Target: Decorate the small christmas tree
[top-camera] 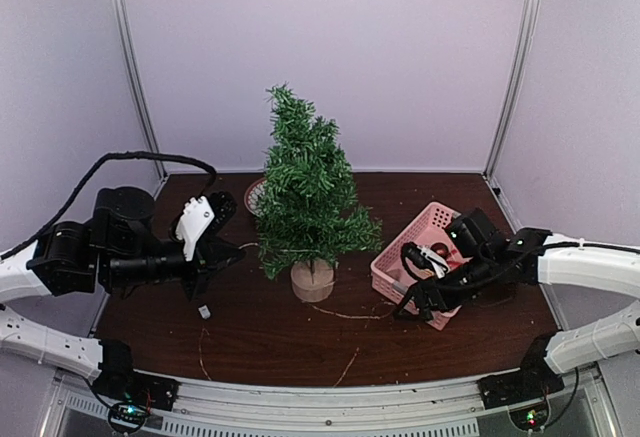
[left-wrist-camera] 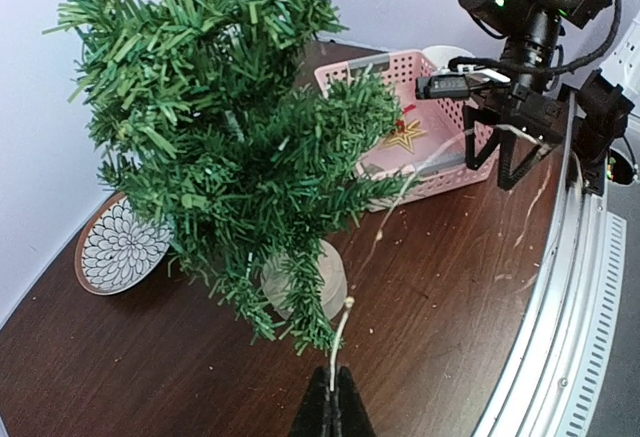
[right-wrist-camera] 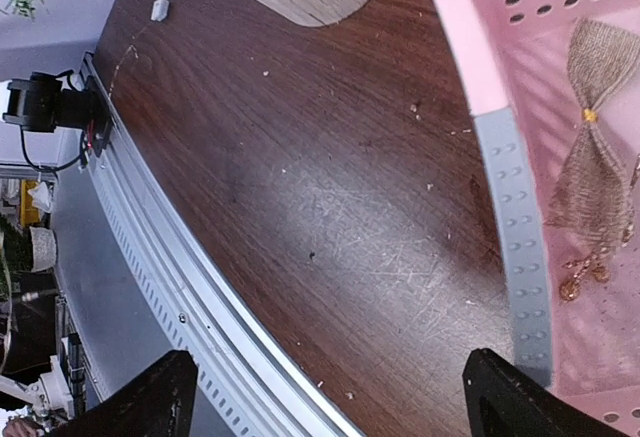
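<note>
Little looks done yet. The left gripper, high over the near counter, has its jaws pinched on a thin pale wire trailing off the lowest branches. The right gripper hovers beside the pink basket, jaws wide apart. The small christmas tree stands mid-counter. The star and burlap bow lie unhung in the basket.

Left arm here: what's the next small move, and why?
Probably lift the left gripper, shut on the thin wire, up and toward the small christmas tree to lay it over a lower branch. The wire trails from its grip toward the pink basket and seems to hang beside the needles rather than rest on them.
</note>
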`<action>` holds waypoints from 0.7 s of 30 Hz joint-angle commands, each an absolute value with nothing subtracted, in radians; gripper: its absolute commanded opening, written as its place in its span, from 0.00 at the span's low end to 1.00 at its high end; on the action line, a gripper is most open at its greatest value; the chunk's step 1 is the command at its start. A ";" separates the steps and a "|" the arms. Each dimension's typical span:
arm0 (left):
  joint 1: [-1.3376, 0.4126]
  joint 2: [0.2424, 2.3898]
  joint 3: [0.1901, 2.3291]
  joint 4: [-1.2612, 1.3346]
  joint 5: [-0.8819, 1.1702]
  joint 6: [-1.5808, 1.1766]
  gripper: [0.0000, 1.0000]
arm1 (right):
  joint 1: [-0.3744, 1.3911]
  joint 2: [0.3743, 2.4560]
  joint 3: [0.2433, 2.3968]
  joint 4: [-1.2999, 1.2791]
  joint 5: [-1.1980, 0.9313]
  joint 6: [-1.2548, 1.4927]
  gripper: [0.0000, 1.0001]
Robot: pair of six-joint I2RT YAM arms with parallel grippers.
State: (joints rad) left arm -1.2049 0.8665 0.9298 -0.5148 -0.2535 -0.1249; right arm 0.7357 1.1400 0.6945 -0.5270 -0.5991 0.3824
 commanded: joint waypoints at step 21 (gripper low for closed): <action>-1.169 0.997 1.019 -0.443 -0.176 -0.089 0.00 | 0.512 1.260 0.824 -0.320 -0.594 0.189 0.92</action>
State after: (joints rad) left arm -1.1767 0.9852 0.9695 -0.4950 -0.1947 -0.1013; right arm 0.4915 1.3453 0.8120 -0.4438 -0.5079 0.2413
